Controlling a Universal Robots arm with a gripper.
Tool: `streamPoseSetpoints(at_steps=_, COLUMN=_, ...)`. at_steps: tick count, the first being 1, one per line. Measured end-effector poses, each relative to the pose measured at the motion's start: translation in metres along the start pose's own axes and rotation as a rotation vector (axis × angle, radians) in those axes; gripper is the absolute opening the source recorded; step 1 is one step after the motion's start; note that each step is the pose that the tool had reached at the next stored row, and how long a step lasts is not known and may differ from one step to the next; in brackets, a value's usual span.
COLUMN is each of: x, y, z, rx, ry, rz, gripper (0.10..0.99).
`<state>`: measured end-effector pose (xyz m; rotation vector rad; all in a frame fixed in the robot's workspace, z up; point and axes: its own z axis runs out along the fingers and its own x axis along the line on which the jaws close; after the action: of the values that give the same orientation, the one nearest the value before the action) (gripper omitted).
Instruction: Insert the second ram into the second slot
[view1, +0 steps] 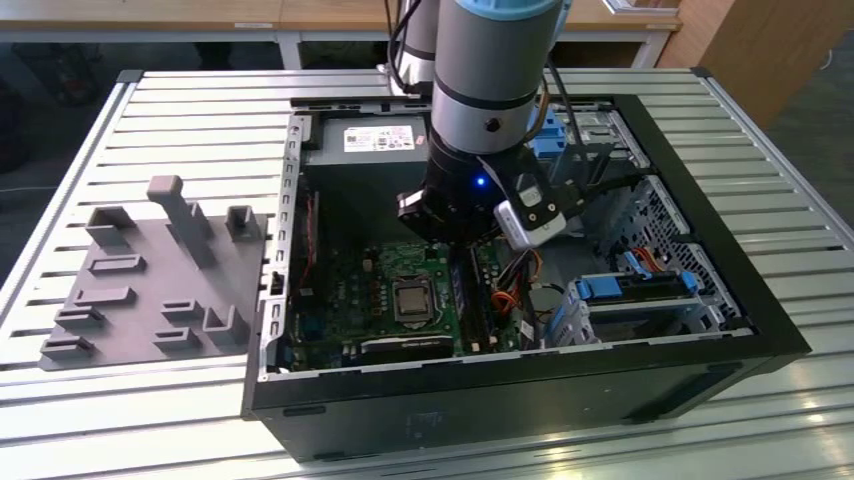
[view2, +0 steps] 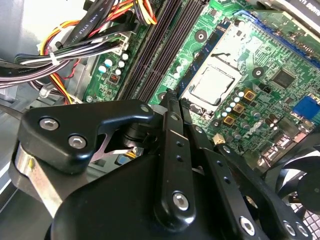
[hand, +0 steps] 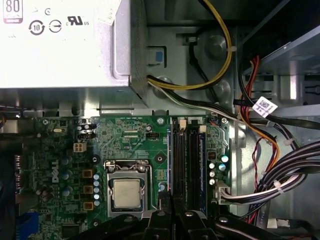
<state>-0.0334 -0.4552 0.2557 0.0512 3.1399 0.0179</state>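
Ribbed metal table (view1: 160, 110), green motherboard (hand: 135, 145)

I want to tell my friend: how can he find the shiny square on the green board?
Look inside the open black computer case, at the green board on its floor. Near its middle, beside the long dark slots, sits a silver square in a metal frame, the only plain shiny square.
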Motion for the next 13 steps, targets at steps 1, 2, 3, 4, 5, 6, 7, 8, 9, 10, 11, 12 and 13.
streamPoseSetpoints(at_steps=1, x=0.0000, y=0.0000, z=0.0001, rx=0.000, ry=0.0000, rz=0.000, gripper=0.133)
streamPoseSetpoints(at_steps=2, x=0.0000, y=0.0000, z=0.0004, rx=0.000, ry=0.0000, rz=0.000, gripper=0.133)
streamPoseSetpoints(at_steps=3, x=0.0000, y=0.0000, z=0.0005, rx=0.000, ry=0.0000, rz=0.000, gripper=0.133)
streamPoseSetpoints(at_steps=4, x=0.0000, y=0.0000, z=0.0006, rx=0.000, ry=0.0000, rz=0.000, gripper=0.133)
streamPoseSetpoints(at_steps=5, x=0.0000, y=0.0000, z=0.0008, rx=0.000, ry=-0.0001, rz=0.000, gripper=0.133)
streamPoseSetpoints(at_steps=6, x=0.0000, y=0.0000, z=0.0009, rx=0.000, ry=-0.0001, rz=0.000, gripper=0.133)
streamPoseSetpoints(at_steps=7, x=0.0000, y=0.0000, z=0.0011, rx=0.000, ry=-0.0001, rz=0.000, gripper=0.133)
streamPoseSetpoints(at_steps=8, x=0.0000, y=0.0000, z=0.0013, rx=0.000, ry=0.0000, rz=0.000, gripper=0.133)
streamPoseSetpoints(at_steps=9, x=0.0000, y=0.0000, z=0.0015, rx=0.000, ry=0.0000, rz=0.000, gripper=0.133)
streamPoseSetpoints(at_steps=10, x=0.0000, y=0.0000, z=0.0017, rx=0.000, ry=0.0000, rz=0.000, gripper=0.133)
streamPoseSetpoints(at_steps=11, x=0.0000, y=-0.0001, z=0.0018, rx=0.000, ry=0.0000, rz=0.000, gripper=0.133)
streamPoseSetpoints(at_steps=12, x=0.0000, y=-0.0002, z=0.0021, rx=0.000, ry=-0.0001, rz=0.000, gripper=0.133)
streamPoseSetpoints(at_steps=13, x=0.0000, y=-0.0004, z=0.0022, rx=0.000, ry=-0.0001, rz=0.000, gripper=0.133)
